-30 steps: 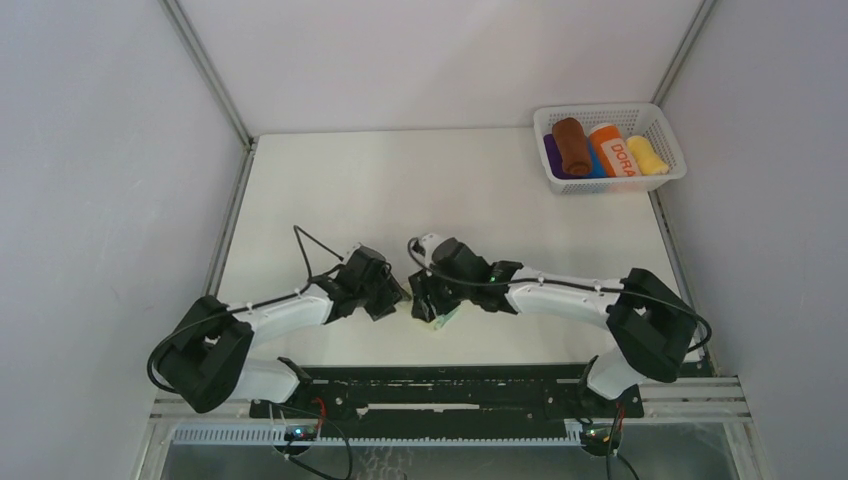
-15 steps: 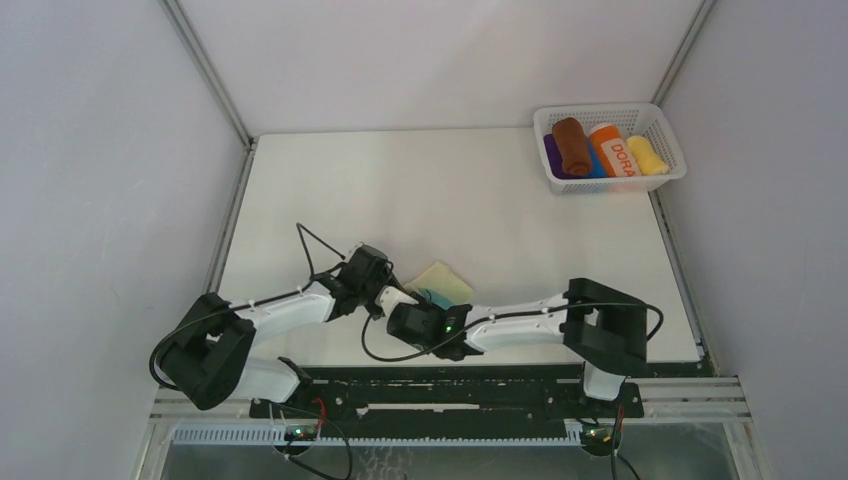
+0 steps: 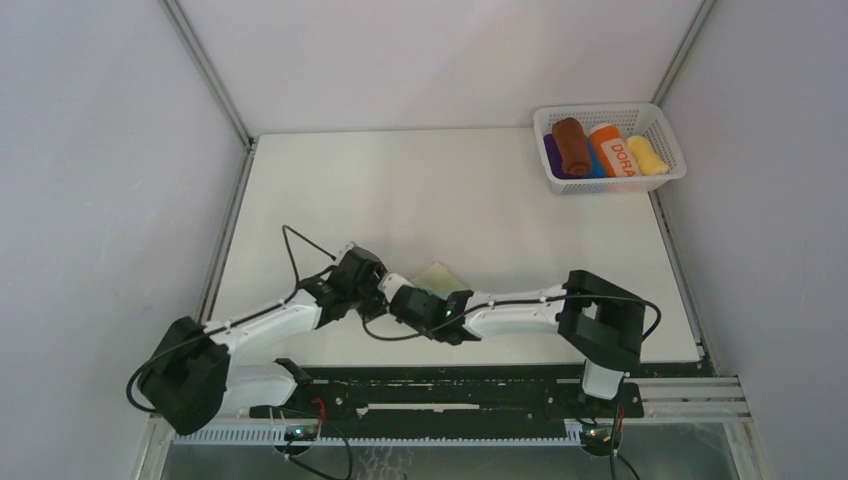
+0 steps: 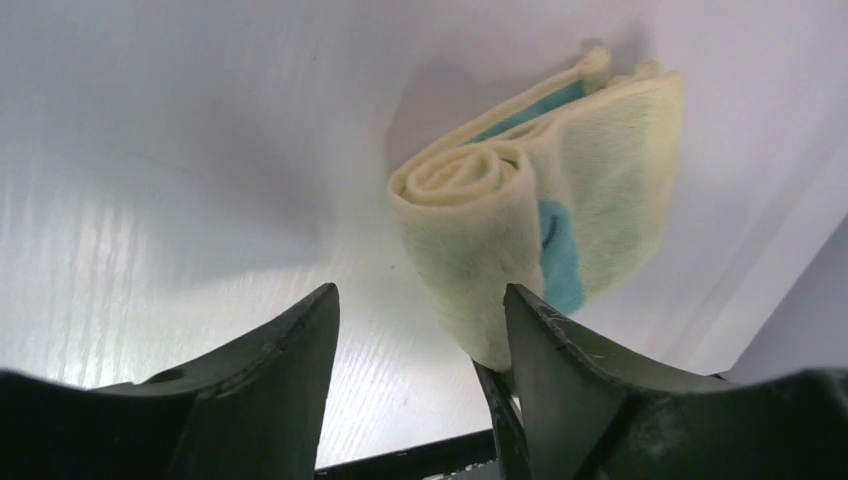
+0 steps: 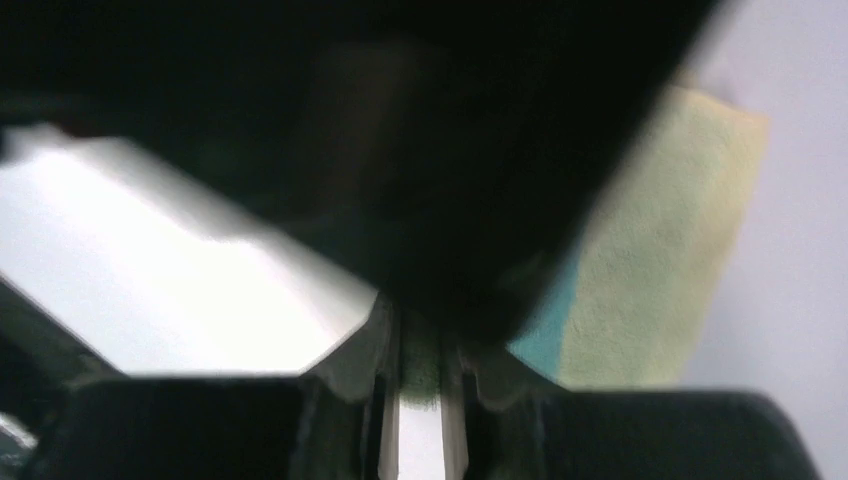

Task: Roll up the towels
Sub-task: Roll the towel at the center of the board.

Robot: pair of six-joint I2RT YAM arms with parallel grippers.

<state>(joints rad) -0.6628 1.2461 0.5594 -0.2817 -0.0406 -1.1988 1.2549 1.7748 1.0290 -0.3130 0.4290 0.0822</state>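
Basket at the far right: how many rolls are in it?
5, left to right: purple roll, brown roll, blue roll, orange roll, yellow roll. Others may hide underneath.

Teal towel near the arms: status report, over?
Left gripper open beside teal towel, partly rolled. Right gripper nearly shut, seemingly pinching it. Nothing in the way.

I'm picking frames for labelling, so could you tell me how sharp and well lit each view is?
Top view: sharp, evenly lit, little shadow on the table. Left wrist view: towel crisp, glare streaks on the table, jaws dark in front. Right wrist view: badly blurred, a black mass fills most of it, towel soft-edged at right.
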